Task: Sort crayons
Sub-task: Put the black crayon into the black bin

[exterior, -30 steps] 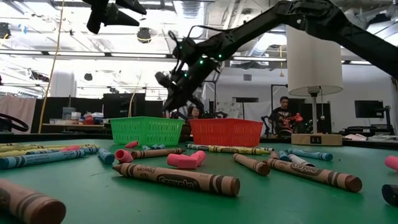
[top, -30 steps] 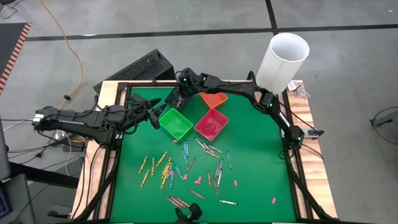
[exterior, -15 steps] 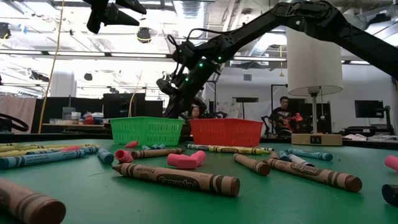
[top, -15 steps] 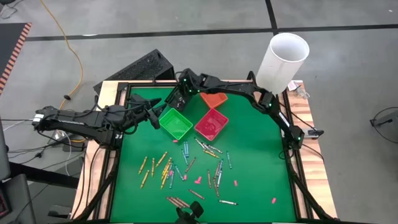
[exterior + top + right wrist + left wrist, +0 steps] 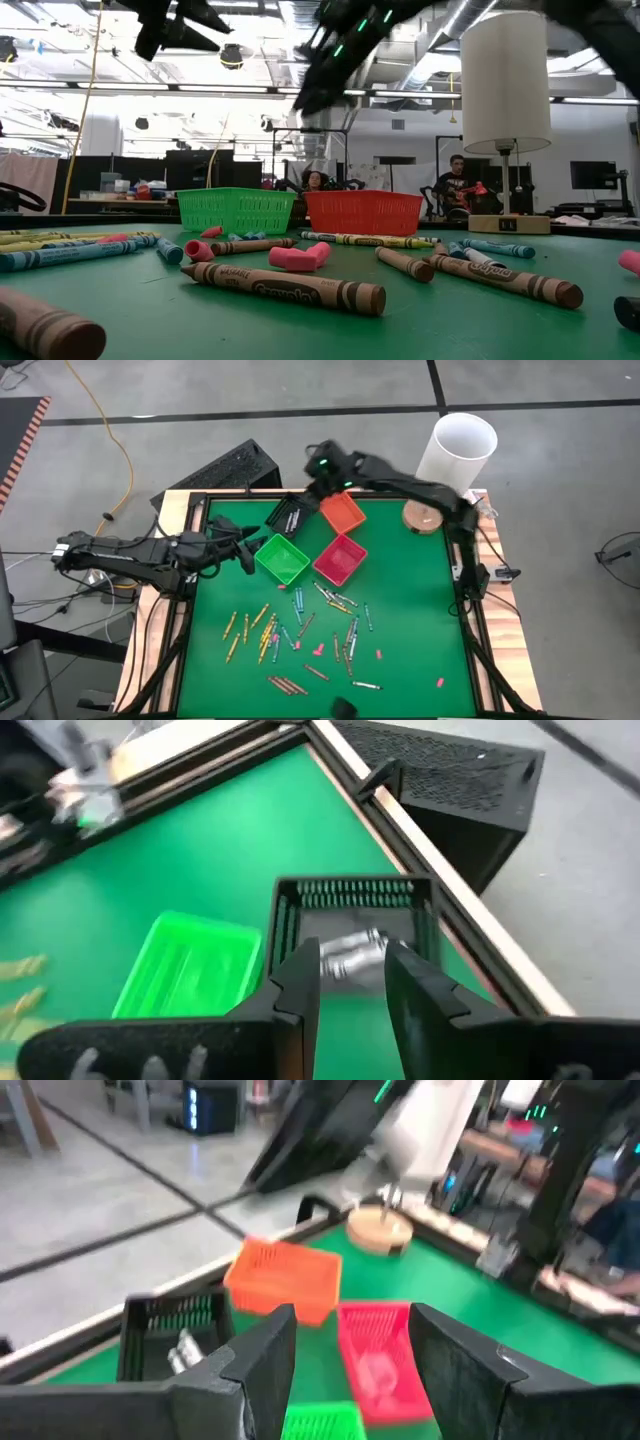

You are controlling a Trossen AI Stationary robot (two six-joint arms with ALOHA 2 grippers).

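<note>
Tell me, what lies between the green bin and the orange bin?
Only bare green mat; the high view shows nothing between green bin and orange bin.

Open felt right of crayons

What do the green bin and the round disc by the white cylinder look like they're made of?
Green bin: likely moulded plastic, with a bright uniform colour and slotted, lattice-like walls in the low view. Round disc: apparently wood, pale tan and matte, though cork or fibreboard is possible.
</note>
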